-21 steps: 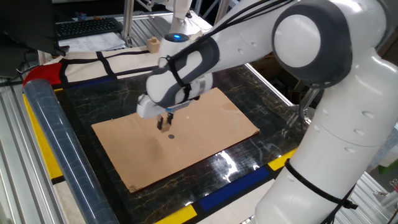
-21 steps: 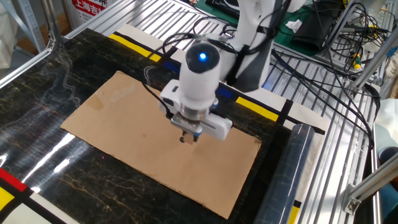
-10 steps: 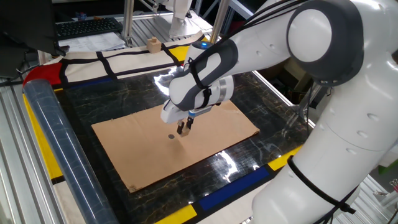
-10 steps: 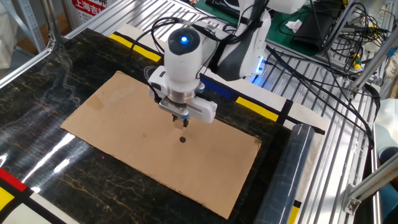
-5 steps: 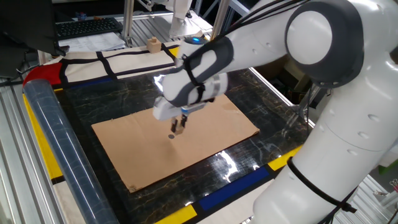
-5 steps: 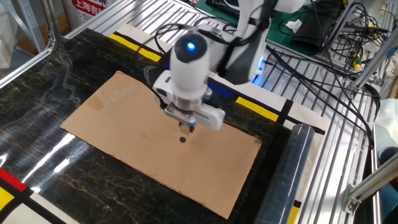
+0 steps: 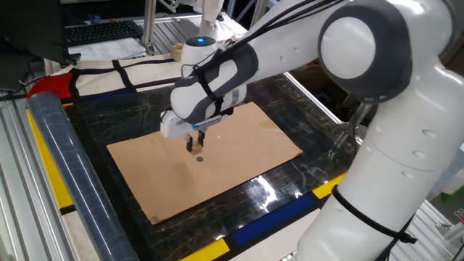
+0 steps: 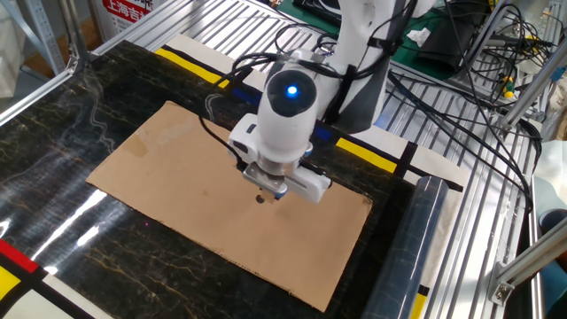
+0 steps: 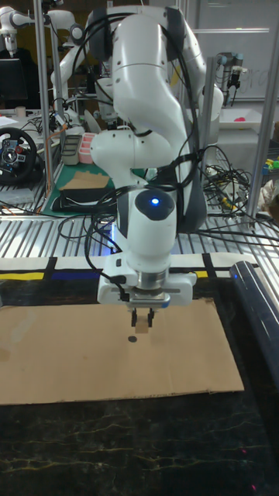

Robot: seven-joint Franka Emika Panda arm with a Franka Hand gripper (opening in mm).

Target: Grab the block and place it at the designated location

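Observation:
My gripper [image 7: 194, 146] hangs just above the brown cardboard sheet [image 7: 246, 141], fingers pointing down. They are shut on the block [image 9: 145, 328], a small tan cube that barely shows between the fingertips. The designated location [image 7: 199, 158], a dark grey dot, lies on the cardboard just in front of and beside the fingertips. In the other fixed view the gripper [image 8: 270, 190] stands right next to the dot [image 8: 260, 198]. The tall fixed view has the gripper [image 9: 142, 321] slightly above and to the right of the dot [image 9: 132, 339]. The block is not touching the cardboard.
A clear plastic roll [image 7: 61, 167] lies along the left edge of the dark marbled table. A knobbed tan wooden piece [image 7: 176, 51] stands at the back. Yellow and blue tape [image 7: 283, 210] borders the table. Cables [image 8: 461, 106] hang behind the arm.
The gripper swung right and away from the dot, then came back left at about the same height; it now stands close beside the dot, still shut on the block.

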